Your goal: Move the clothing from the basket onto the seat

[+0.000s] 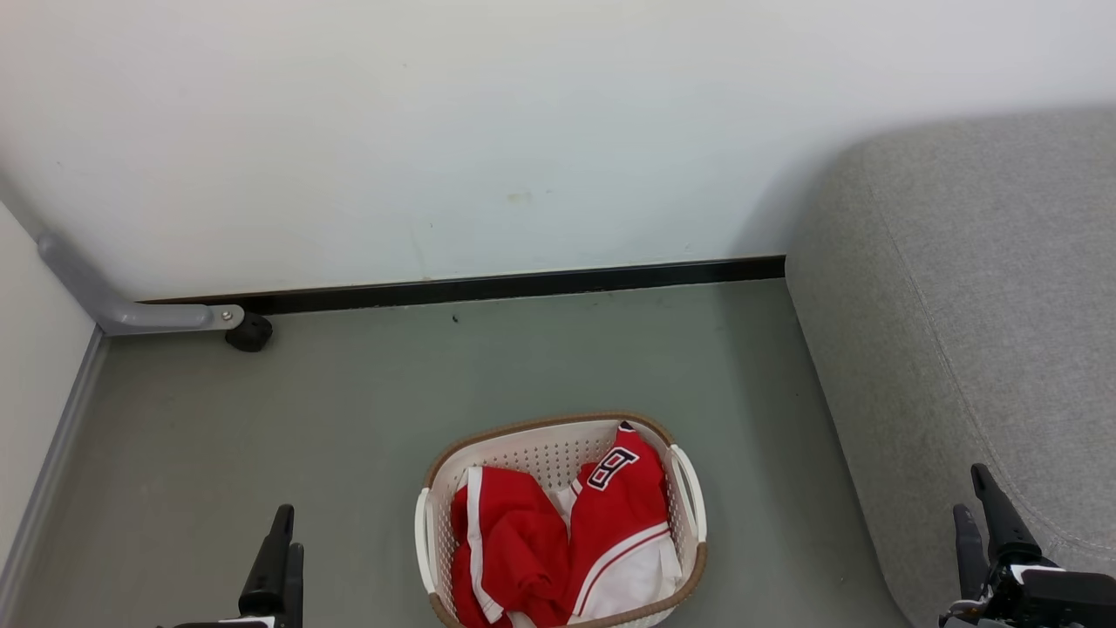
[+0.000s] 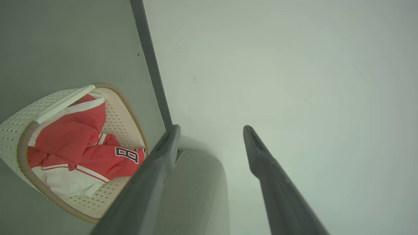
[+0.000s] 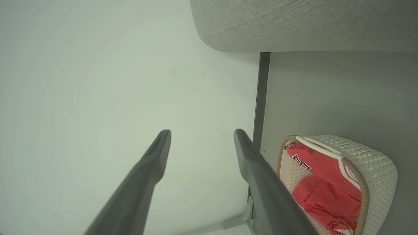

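Left claw (image 2: 212,128) and right claw (image 3: 202,131) are held spread, empty; the clothing (image 1: 523,558) (red, white-striped) is heaped in the basket (image 1: 532,458) near the seat (image 1: 976,305).

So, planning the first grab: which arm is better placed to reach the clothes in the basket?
Probably left: the left gripper hangs open nearer the basket of clothes; the right gripper is farther, by the sofa.

basket (image 1: 540,455) btm edge cropped, seat (image 1: 976,305) cropped rt
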